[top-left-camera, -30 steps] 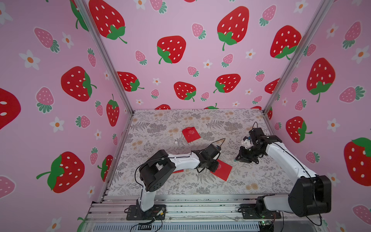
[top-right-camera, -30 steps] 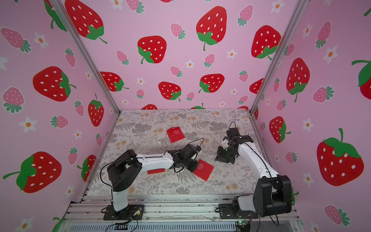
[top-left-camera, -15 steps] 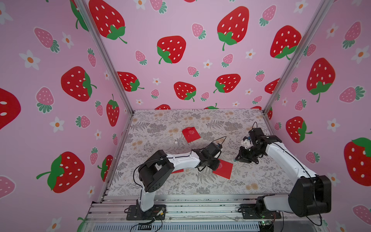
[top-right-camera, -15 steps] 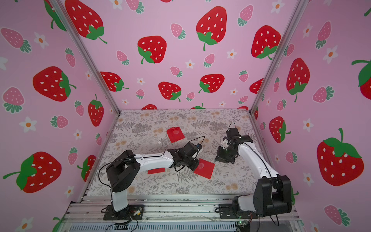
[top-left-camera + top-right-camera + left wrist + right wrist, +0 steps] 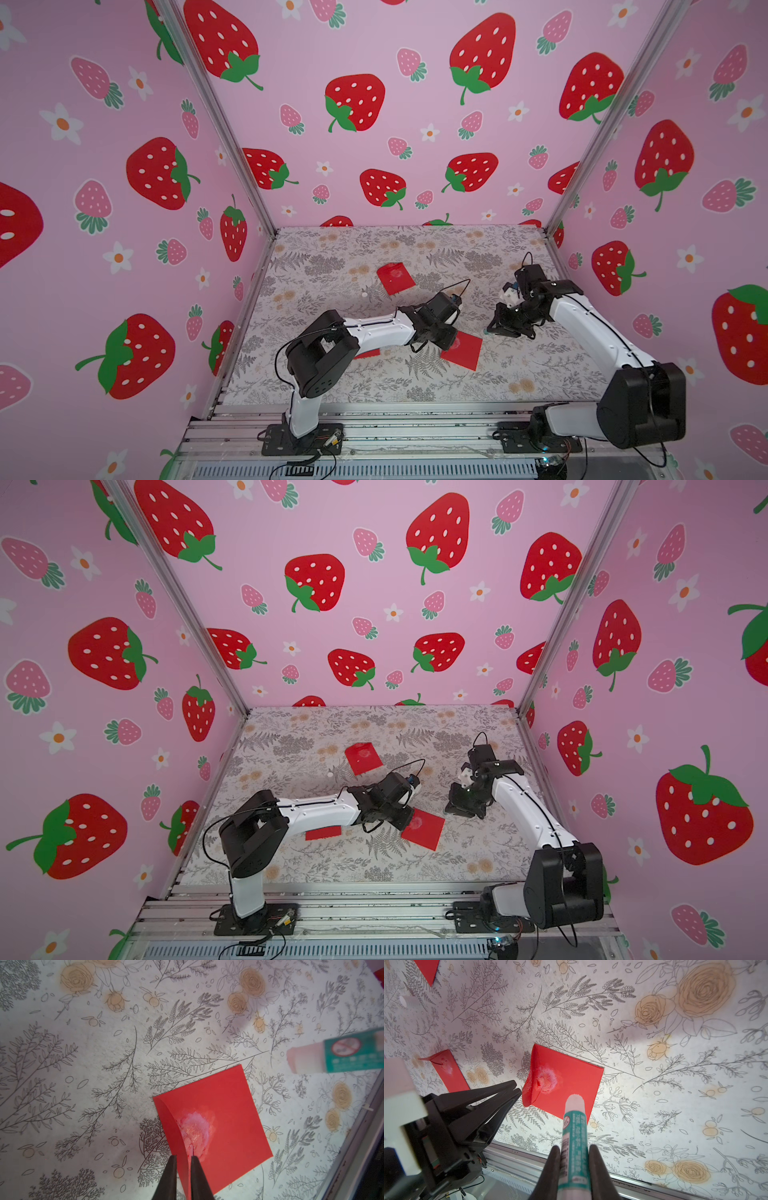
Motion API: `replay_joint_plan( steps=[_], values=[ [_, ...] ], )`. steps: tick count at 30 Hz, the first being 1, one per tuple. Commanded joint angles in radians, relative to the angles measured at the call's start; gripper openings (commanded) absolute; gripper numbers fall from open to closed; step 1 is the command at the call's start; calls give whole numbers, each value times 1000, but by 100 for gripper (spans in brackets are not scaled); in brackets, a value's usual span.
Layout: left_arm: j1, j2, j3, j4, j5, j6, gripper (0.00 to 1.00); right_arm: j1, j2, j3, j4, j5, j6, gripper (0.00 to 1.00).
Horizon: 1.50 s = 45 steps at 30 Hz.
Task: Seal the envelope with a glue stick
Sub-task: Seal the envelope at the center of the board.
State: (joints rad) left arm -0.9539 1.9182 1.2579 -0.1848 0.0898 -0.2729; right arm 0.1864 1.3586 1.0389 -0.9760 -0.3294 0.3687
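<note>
The envelope (image 5: 464, 354) lies flat just nearward of the middle of the counter (image 5: 519, 365). The left fingers (image 5: 173, 1164) are closed on its flap (image 5: 528, 1093), pinching the curled paper edge so that it stands up off the body. Beside the raised flap a whitish glue patch (image 5: 196, 1128) marks the paper (smeared wide, so more glue may not be what is wanted). The glue stick (image 5: 574, 1136) is uncapped and clamped by its barrel in the right fingers (image 5: 555, 1157). It is held off the paper, on the side of the envelope toward the right edge of the counter; whether its tip touches the counter I cannot tell. What the coming move turns on is that the stick's long axis runs from the right fingers toward the envelope, tip first, with the patch and lifted flap beyond the tip, toward the left edge. The right arm is the one placed to carry the stick; the left is nearer the envelope but occupied with the flap. The left arm lies low, stretched from the near-left corner with its wrist tipped down at the envelope's edge. The right arm reaches out from the near-right corner and folds its wrist back down toward the middle. My judgement is that the next move is either a short push along that axis onto the patch or the flap pressed down.
</note>
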Motion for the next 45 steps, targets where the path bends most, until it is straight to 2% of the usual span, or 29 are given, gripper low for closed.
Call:
replay_joint_plan(
  steps=[1, 5, 9, 17, 27, 34, 45],
  values=[
    [-3, 32, 40, -21, 6, 10, 15, 7, -4, -5, -19, -6, -16, 0],
    [-3, 44, 44, -25, 5, 10, 15, 7, -5, -4, -20, -7, -16, 0],
    [-3, 41, 41, -25, 2, 12, 9, 8, -8, -4, -20, -4, -16, 0],
    [10, -32, 3, -61, -72, 37, 7, 8, -1, -3, -21, -5, -17, 0],
    [124, -151, -142, -153, -136, 125, 7, 11, 8, 4, -21, -2, -19, 0],
    [159, -122, -133, -221, -200, 175, 7, 12, 8, 4, -24, 5, -17, 0],
    [126, -50, -82, -204, -150, 129, 7, 18, 17, 4, -27, -2, -17, 0]
  ],
)
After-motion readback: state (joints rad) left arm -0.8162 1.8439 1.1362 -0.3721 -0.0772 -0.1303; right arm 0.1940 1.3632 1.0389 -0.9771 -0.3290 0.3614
